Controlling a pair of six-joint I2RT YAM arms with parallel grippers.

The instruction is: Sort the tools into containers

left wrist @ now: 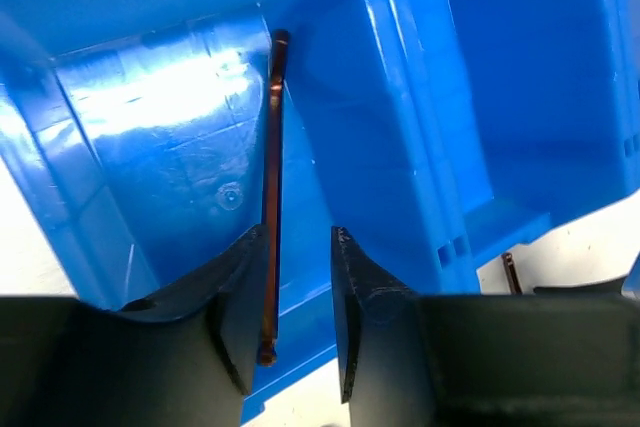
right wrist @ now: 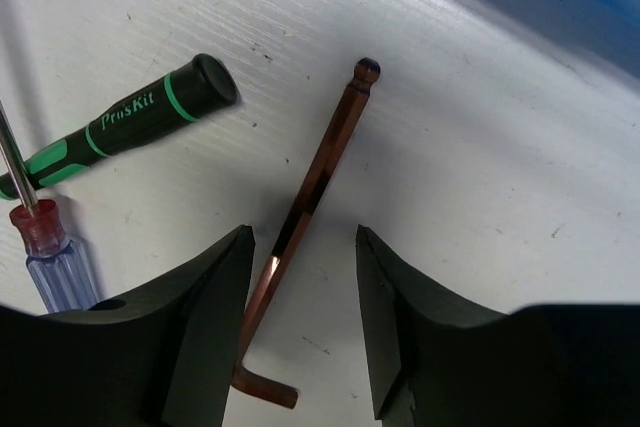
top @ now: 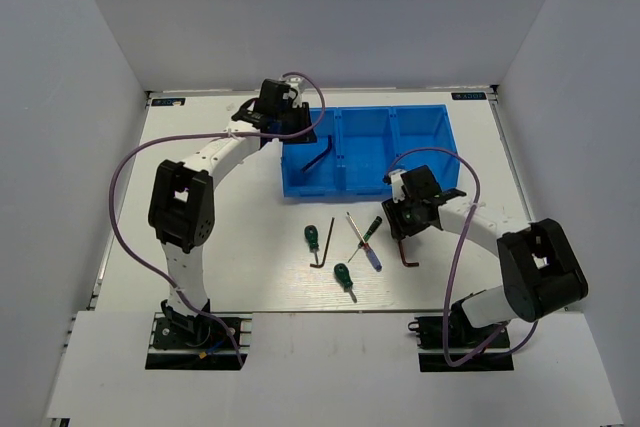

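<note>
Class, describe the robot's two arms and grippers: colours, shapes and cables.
The left arm and right arm have white links and bulky black joint housings. A purple cable loops along each. The left gripper and right gripper have black, wedge-shaped fingers tapering to the tips.

The left gripper [left wrist: 298,239] fills the bottom of the frame, and its two black fingers [left wrist: 238,307] stand apart. Above them is the blue tray [left wrist: 400,147], seen from over its rim. A thin dark hex key [left wrist: 273,167] lies in the left compartment [left wrist: 150,127], running from the upper centre down to the gap between the fingers, close to the left one. At the lower right, on the white table [left wrist: 590,257], a short dark rod [left wrist: 510,272] is partly visible.
</note>
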